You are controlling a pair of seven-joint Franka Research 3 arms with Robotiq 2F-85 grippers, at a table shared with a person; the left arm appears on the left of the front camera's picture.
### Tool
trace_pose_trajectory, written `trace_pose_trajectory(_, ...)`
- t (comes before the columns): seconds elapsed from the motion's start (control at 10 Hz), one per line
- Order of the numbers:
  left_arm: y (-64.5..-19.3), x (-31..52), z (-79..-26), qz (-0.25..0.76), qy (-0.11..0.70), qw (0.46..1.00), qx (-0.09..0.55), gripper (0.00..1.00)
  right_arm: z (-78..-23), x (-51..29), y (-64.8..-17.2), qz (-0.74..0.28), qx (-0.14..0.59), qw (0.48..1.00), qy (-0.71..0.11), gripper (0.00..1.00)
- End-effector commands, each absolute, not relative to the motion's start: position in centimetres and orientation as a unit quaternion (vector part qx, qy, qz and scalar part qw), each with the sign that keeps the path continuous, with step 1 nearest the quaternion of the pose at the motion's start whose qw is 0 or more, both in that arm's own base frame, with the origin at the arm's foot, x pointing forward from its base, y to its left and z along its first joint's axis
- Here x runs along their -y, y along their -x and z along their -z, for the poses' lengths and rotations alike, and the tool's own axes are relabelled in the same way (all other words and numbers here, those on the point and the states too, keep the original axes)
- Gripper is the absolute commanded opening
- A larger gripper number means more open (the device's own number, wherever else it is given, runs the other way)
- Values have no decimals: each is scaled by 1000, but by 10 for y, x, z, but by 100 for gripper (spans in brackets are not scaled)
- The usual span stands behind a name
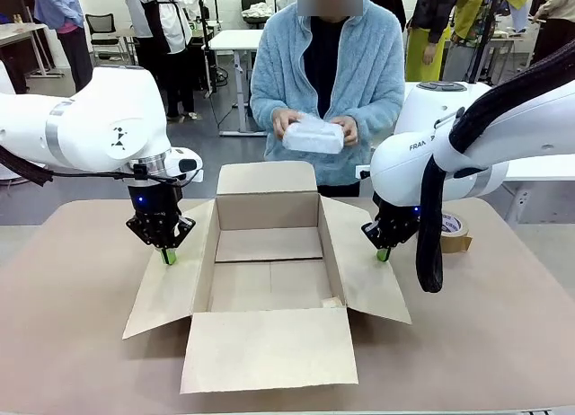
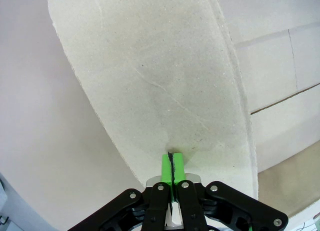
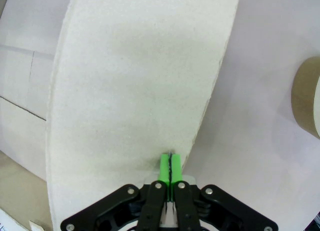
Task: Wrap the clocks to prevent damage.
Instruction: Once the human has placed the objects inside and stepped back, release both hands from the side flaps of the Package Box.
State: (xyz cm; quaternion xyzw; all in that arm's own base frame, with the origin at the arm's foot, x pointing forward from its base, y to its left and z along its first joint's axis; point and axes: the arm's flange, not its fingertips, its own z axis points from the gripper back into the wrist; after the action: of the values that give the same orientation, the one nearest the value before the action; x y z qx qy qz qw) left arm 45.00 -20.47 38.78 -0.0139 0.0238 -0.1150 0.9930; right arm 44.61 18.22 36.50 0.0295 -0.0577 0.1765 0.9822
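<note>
Bundle (image 1: 314,135) (the wrapped clocks, whitish bubble wrap) is sitting in the person's hands (image 1: 287,121) at the far side of the table (image 1: 72,343), up at chest height, behind the box (image 1: 268,210) and well clear of it

Box is standing open mid-table, all four flaps splayed outward, nothing lying inside as far as the front view shows

Left gripper (image 1: 167,256) is pointing down onto the left flap (image 1: 175,285); jaws clenched, green pads together, nothing between them; in the left wrist view the gripper (image 2: 172,163) is meeting the flap (image 2: 160,81) at its tips, apparently pressing it down

Right gripper (image 1: 384,253) is doing the same on the right flap (image 1: 370,276); clenched, grasping nothing; in the right wrist view the gripper (image 3: 170,163) is sitting close to the edge of the flap (image 3: 135,81)

Tape (image 1: 455,233) is lying on the table just right of the right arm, untouched

Step in hand, as I am reading it: wrapping looks finished; the arms are pinning the side flaps open while the person is readying the bundle for the box

Next move is likely calling for both grippers to be holding the flaps flat and steady, leaving the opening free for the hands coming down; after that, lifting off so the flaps can fold, with the tape near for sealing
</note>
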Motion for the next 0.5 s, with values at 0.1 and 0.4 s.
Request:
trace_pose_trajectory(0.1, -449, 204, -390, 112, 13, 993, -23, 0, -364, -182, -446, -169, 57, 983, -33, 1)
trace_pose_trajectory(0.4, -449, 204, -390, 112, 13, 993, -23, 0, -364, -182, -446, -169, 57, 983, -33, 1)
